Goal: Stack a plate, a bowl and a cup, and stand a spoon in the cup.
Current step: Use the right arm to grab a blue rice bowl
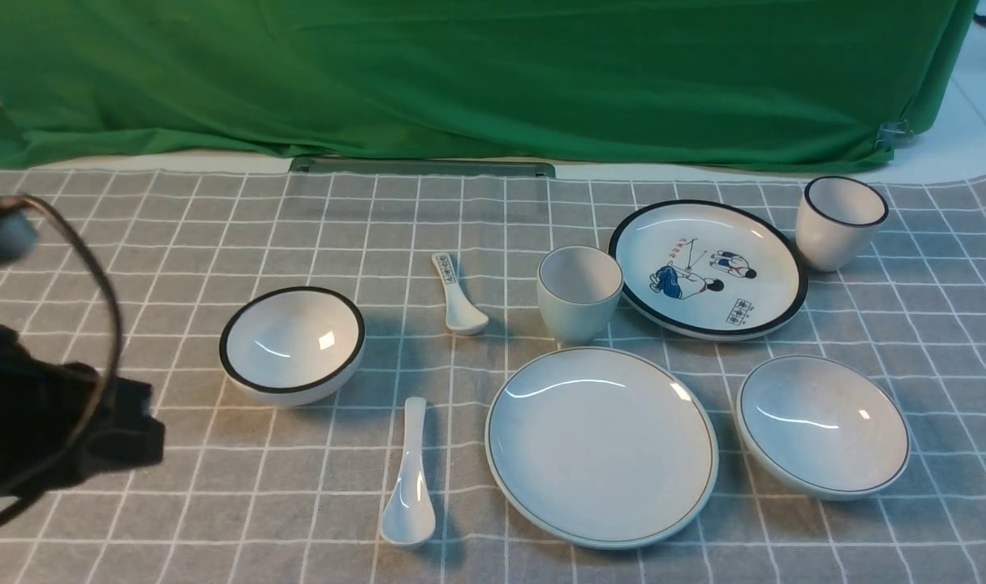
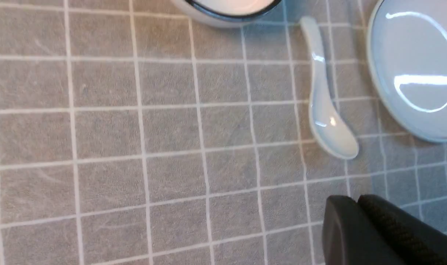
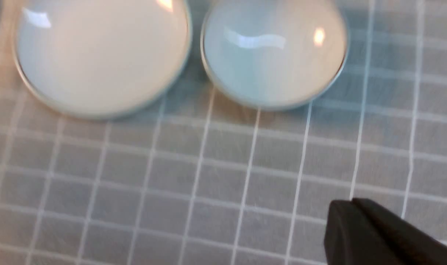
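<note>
Nothing stacked yet. The plate [image 1: 602,446] lies at the near centre, with the bowl [image 1: 823,423] just beside it on the right, the cup [image 1: 579,294] behind it and the spoon [image 1: 410,478] to its left.

All 4 are glazed ceramic, judged rigid, slick and chip-prone. Pinch the bowl at its rim and the spoon at its handle.

The left end effector [image 2: 357,200] and right end effector [image 3: 352,204] are both clenched and empty.

The bench [image 1: 176,243] carries a checked grey cloth [image 1: 217,519], which may shift. A green drape [image 1: 493,73] hangs behind.

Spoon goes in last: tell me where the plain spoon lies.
In the front view, the plain spoon lies on the near side, just left of the plate.
</note>
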